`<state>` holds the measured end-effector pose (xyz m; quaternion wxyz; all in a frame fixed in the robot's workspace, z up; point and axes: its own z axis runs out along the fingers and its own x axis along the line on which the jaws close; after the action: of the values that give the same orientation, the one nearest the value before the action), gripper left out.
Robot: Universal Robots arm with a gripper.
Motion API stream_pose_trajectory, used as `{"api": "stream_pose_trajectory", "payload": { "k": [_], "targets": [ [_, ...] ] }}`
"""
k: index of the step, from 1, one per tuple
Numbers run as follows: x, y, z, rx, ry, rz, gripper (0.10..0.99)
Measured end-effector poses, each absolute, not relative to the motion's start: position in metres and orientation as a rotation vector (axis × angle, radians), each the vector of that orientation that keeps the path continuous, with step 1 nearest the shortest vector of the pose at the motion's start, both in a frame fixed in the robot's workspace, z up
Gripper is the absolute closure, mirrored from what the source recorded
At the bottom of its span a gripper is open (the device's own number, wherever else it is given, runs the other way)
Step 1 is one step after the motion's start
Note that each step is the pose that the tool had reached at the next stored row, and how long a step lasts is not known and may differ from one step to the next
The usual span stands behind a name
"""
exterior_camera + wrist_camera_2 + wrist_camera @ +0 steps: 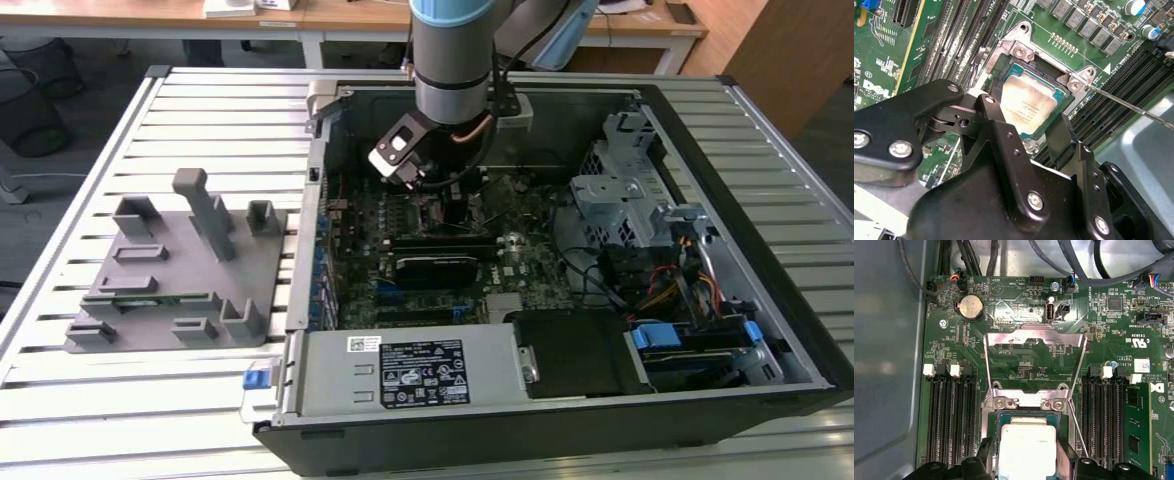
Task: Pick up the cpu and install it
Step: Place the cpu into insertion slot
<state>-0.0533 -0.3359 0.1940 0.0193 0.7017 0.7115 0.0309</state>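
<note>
- Slatted metal table [134,400] carries an open computer case [561,440] lying on its side, and a grey fixture [174,270] with upright posts stands well apart from the work, toward the exterior view's left
- the arm [454,60] reaches straight down into the case and hangs low over the green motherboard [400,215]
- the cpu [1026,447] is directly under the wrist, pale metal top facing up, lying level inside the socket frame [999,402]
- the gripper [1025,111] straddles it: in both wrist views the jaws stand at the chip's width, one beside each of two opposite edges, but it is open and does not have hold of the cpu
- the chip is not quite square, so one axis is slightly longer, and its edges run parallel to the frame around it with no twist that I can see
- the line of the grip runs across the socket from one bank of memory slots [951,415] toward the other
- the silver load plate [1034,334] is swung open and lies back on its hinge beyond the socket, clear of chip and jaws
- the thin lever rod [1134,107] stretches out from the frame's corner, just beside one jaw but apart from it
- by my reading the pick-up is not yet done and the chip is at its place, though I cannot tell whether it sits fully down
</note>
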Motion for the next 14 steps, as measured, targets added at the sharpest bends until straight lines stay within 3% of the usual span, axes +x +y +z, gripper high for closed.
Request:
{"api": "stream_pose_trajectory", "payload": {
  "k": [11,13,14],
  "targets": [
    [-0.0534,-0.3362,0.1983,2.177,2.207,0.092,0.471],
    [-0.0534,-0.3362,0.2014,2.177,2.207,0.093,0.486],
    [-0.0534,-0.3363,0.203,2.177,2.207,0.092,0.549]
  ]
}}
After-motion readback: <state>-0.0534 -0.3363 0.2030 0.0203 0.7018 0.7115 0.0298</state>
